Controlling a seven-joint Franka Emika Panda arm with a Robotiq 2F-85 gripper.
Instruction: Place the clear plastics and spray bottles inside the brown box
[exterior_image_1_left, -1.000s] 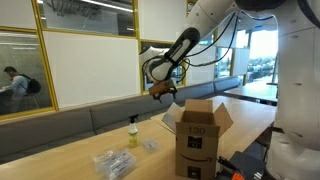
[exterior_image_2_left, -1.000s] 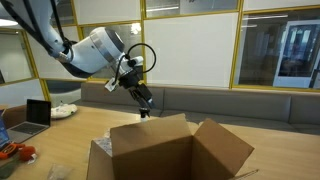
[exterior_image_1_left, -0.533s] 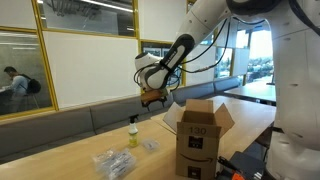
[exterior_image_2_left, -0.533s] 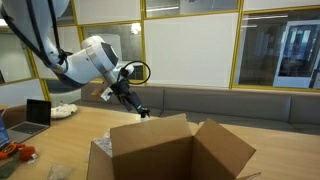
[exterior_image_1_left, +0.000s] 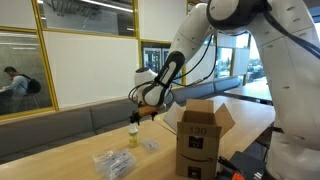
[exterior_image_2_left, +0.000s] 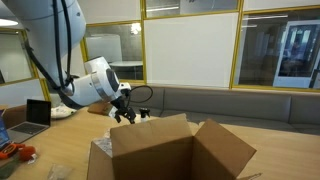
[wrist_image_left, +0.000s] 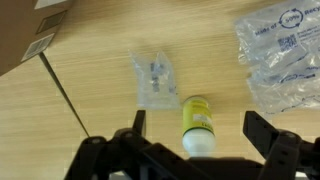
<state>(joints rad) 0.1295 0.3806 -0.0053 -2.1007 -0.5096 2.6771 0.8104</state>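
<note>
In an exterior view, the brown box (exterior_image_2_left: 175, 152) stands open-flapped at 6 o'clock. The gripper (exterior_image_2_left: 128, 116) hangs at its 10 o'clock, above the rim. A laptop (exterior_image_2_left: 38, 114) sits at 9 o'clock.

In an exterior view the box (exterior_image_1_left: 200, 140) stands on the table (exterior_image_1_left: 60, 160), right of centre. The bottle (exterior_image_1_left: 132, 131) stands left of it, a small bag (exterior_image_1_left: 149, 145) just right of the bottle, the plastics (exterior_image_1_left: 114, 163) at lower left. The gripper (exterior_image_1_left: 138, 116) hangs above the bottle. In the wrist view the bottle (wrist_image_left: 198, 122) lies bottom centre, the small bag (wrist_image_left: 155, 80) up-left of it, the plastics (wrist_image_left: 280, 55) upper right, the box (wrist_image_left: 30, 35) upper left.
</note>
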